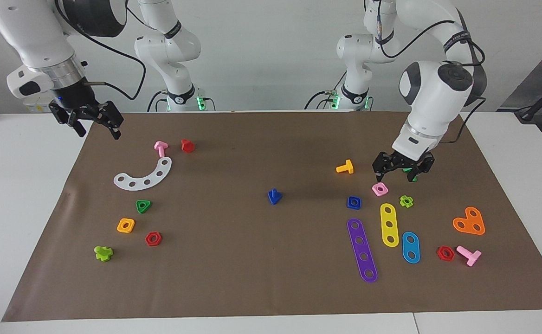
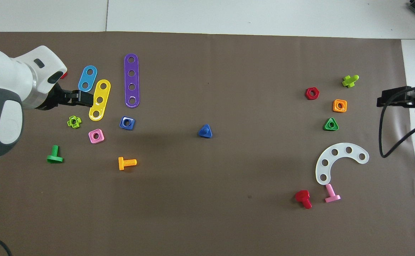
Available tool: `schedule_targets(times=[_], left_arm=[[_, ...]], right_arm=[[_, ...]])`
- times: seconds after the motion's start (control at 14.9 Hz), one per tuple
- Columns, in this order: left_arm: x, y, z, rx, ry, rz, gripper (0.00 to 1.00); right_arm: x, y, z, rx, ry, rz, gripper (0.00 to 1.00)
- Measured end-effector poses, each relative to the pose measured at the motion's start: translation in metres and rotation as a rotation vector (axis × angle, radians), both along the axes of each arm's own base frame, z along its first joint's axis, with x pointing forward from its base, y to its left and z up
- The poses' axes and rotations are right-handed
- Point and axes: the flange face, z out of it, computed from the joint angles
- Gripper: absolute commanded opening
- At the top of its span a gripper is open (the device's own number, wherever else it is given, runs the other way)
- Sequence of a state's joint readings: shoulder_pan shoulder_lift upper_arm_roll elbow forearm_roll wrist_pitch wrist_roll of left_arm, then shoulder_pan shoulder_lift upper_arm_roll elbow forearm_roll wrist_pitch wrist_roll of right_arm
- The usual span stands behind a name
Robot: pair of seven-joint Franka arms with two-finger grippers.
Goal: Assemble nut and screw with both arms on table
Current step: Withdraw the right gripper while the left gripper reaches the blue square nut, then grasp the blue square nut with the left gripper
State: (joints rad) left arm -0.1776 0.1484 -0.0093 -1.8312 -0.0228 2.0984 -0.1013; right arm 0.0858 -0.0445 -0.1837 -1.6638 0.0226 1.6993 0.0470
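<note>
While raised, left gripper (image 1: 400, 170) partly hides green bolt (image 1: 410, 172).

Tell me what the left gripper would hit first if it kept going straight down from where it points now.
Probably the yellow strip: the left gripper, open and empty, hangs high above it, with the blue strip close beside. Depth is uncertain, so bare brown mat is possible.

The nut (image 1: 353, 202) is dark blue, square with rounded corners and a round centre hole; it lies flat on the mat, right of centre in the facing view. The screw (image 1: 274, 196) (same dark blue) stands on its roughly triangular head near the frame's middle, its stubby shaft pointing up, well apart from the nut.
</note>
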Motion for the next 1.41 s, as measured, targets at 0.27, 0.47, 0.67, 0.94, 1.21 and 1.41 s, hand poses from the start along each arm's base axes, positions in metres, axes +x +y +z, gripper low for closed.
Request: schedule_targets(times=[0.27, 0.47, 0.67, 0.94, 1.21, 1.41], left_arm=[[-0.005, -0.007, -0.042, -0.003, -0.015, -0.004, 0.96], [-0.002, -0.017, -0.069, -0.002, -0.009, -0.016, 0.96], [0.001, -0.032, -0.101, 0.001, 0.008, -0.037, 0.95], [0.0, -0.052, -0.134, 0.006, 0.029, -0.063, 0.95], [-0.003, -0.054, -0.152, 0.007, 0.033, -0.066, 0.95], [-0.007, -0.056, -0.158, 0.01, 0.035, -0.086, 0.95]], right_arm=[[0.0, 0.002, -0.003, 0.0, 0.006, 0.004, 1.0], [0.0, 0.003, -0.005, 0.001, 0.01, 0.006, 1.0], [0.0, 0.004, -0.005, 0.001, 0.011, 0.007, 1.0], [-0.005, 0.008, 0.0, 0.004, 0.048, 0.014, 1.0], [-0.008, 0.013, 0.012, 0.002, 0.053, 0.025, 1.0], [-0.01, 0.015, 0.022, 0.002, 0.057, 0.029, 1.0]])
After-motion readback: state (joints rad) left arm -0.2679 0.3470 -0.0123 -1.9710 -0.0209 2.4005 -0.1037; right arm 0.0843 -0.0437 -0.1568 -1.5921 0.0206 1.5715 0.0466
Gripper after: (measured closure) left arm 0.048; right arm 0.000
